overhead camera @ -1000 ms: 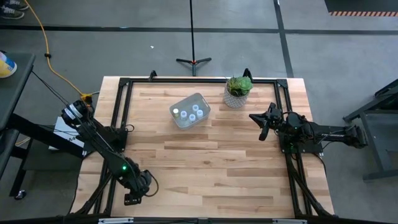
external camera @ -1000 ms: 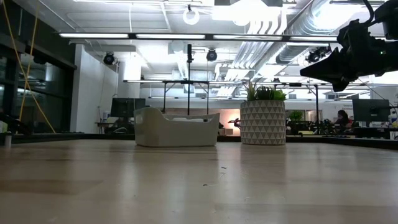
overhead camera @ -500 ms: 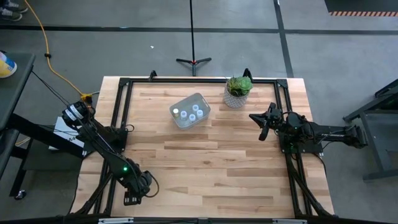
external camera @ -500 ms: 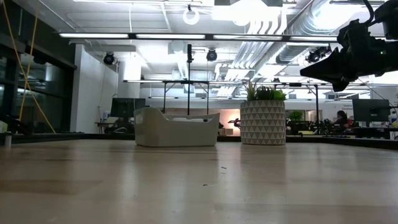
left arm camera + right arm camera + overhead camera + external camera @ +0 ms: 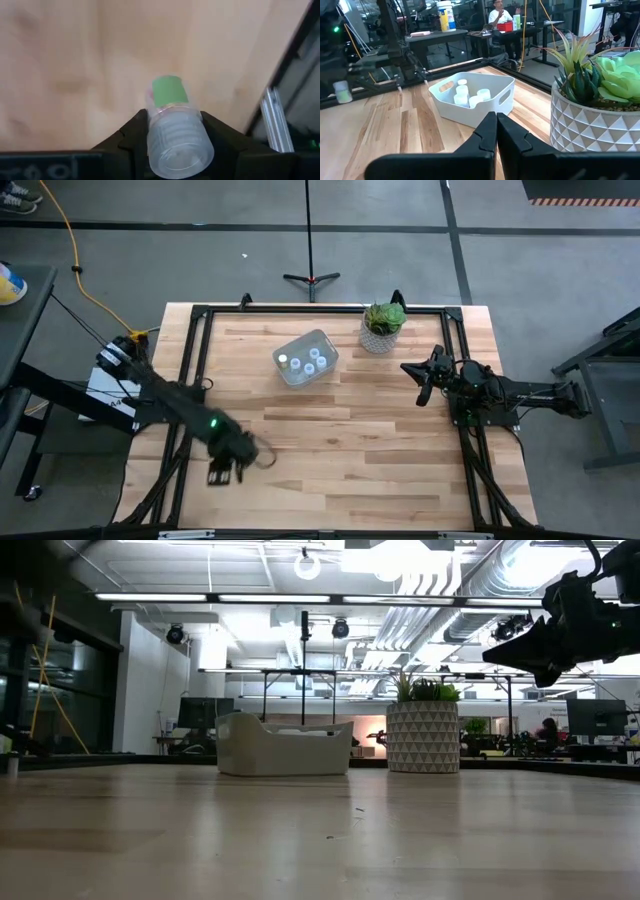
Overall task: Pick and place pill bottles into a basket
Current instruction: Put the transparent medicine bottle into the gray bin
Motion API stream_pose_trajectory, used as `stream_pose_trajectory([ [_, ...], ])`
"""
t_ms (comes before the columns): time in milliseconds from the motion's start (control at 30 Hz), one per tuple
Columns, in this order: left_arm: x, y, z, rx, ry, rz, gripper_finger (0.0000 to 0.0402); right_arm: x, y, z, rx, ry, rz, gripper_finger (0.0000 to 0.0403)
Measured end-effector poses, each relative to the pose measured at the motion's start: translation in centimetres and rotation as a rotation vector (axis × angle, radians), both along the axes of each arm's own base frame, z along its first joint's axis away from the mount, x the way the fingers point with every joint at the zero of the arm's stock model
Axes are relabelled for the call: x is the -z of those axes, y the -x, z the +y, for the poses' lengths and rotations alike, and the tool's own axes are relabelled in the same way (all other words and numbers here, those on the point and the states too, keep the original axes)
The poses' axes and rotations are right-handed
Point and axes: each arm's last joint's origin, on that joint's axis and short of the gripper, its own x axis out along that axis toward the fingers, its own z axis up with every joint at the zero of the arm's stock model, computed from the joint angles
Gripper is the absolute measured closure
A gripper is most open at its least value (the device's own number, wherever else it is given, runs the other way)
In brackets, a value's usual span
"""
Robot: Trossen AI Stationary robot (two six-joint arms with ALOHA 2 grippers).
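Note:
My left gripper (image 5: 224,472) hangs over the table's near left part, shut on one pill bottle (image 5: 172,135), translucent white with a green label (image 5: 169,91). The right wrist view shows this bottle (image 5: 342,91) far off under the left arm. The light grey basket (image 5: 305,357) stands on the far middle of the table with several white-capped bottles (image 5: 469,96) inside. My right gripper (image 5: 422,390) is shut and empty, hovering by the right edge, near the plant pot. My left gripper pinches the bottle between its two fingers (image 5: 131,136), one on each side of the ribbed cap end (image 5: 180,150). The labelled end sticks out past the fingertips. The fingers point down at the wood, and the bottle appears lifted clear of the table.
A white patterned pot with a green plant (image 5: 383,326) stands right of the basket, close to my right gripper. A black frame (image 5: 300,308) runs along the table's far and side edges. Bare wood lies between the left gripper and the basket.
My left gripper has swung away from the near left corner, toward the table's far edge and a little to the right. The right arm, the basket and the pot have stayed put.

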Motion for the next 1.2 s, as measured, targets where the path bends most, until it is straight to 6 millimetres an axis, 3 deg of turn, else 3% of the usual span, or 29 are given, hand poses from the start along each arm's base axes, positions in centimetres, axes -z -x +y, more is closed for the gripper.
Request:
stream_pose_trajectory([
  [300, -4.8, -5.7, 9.6, -0.103, -0.216, -0.281, 0.0213, 0.0, 0.0, 0.0, -0.003, -0.002, 0.004, 0.0401],
  [533, -6.6, -8.5, 16.8, -0.216, -0.296, -0.438, 0.0215, 0.1, 0.0, 0.0, -0.003, -0.002, 0.006, 0.0401],
  [733, -6.5, -11.4, 20.0, -0.142, -0.346, -0.407, 0.0215, 0.1, -0.1, 0.0, -0.004, -0.003, 0.015, 0.0401],
  [900, -5.3, -13.1, 22.5, -0.113, -0.345, -0.299, 0.0215, 0.2, -0.1, 0.0, -0.002, -0.004, 0.019, 0.0402],
  [1067, -4.2, -13.5, 24.2, -0.097, -0.342, -0.241, 0.0214, 0.2, -0.1, 0.0, -0.002, -0.004, 0.019, 0.0402],
  [1200, -3.6, -13.6, 24.4, -0.058, -0.336, -0.221, 0.0215, 0.2, -0.1, 0.0, -0.002, -0.006, 0.018, 0.0401],
])
